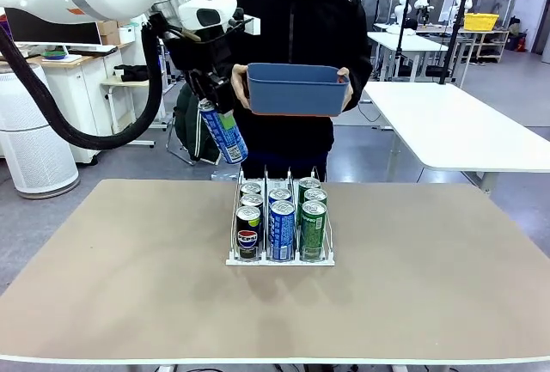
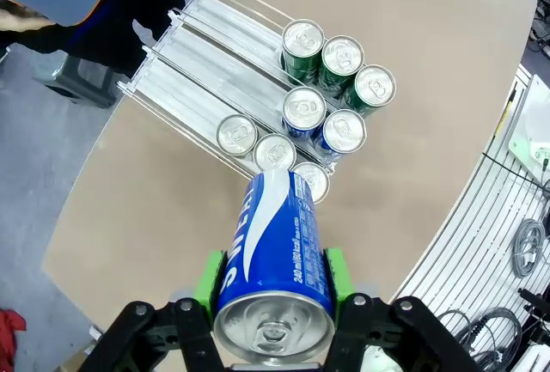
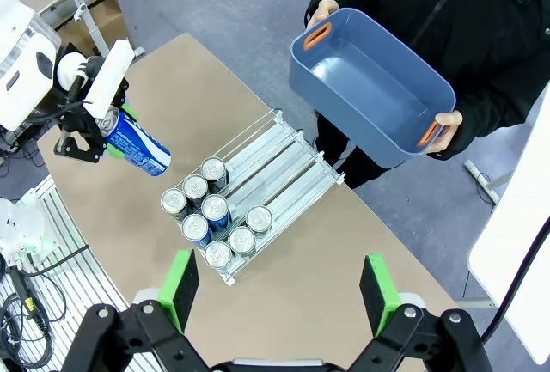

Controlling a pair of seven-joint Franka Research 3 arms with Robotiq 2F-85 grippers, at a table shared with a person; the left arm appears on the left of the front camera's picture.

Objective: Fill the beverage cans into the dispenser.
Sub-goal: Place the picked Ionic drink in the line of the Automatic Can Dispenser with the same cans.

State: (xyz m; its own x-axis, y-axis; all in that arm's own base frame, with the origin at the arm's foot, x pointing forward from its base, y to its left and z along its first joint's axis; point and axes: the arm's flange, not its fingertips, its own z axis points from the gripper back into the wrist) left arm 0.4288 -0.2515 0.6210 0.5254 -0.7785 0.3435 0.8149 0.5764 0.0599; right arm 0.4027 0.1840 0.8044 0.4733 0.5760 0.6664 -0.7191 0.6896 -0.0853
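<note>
The left gripper (image 1: 216, 123) hangs in the air above the far left part of the table (image 1: 120, 277), clenched on a blue can (image 1: 225, 138) that tilts with its base pointing down toward the dispenser (image 1: 279, 260). In the left wrist view the green pads (image 2: 209, 278) press on both sides of this can, its silver top toward the camera.

The dispenser sits at the middle of the table, a white wire rack with three lanes. Its left lane holds black Pepsi cans (image 1: 248, 233), the middle lane blue cans (image 1: 282, 230), the right lane green cans (image 1: 313, 229), all upright and bunched at the near end against the front lip. The far halves of the lanes lie bare.

Beyond the far edge a person holds a blue bin (image 1: 295, 88) with both hands at chest height.

The right gripper (image 3: 279, 286) hovers high over the table, released, its fingers spread wide with nothing between them.
</note>
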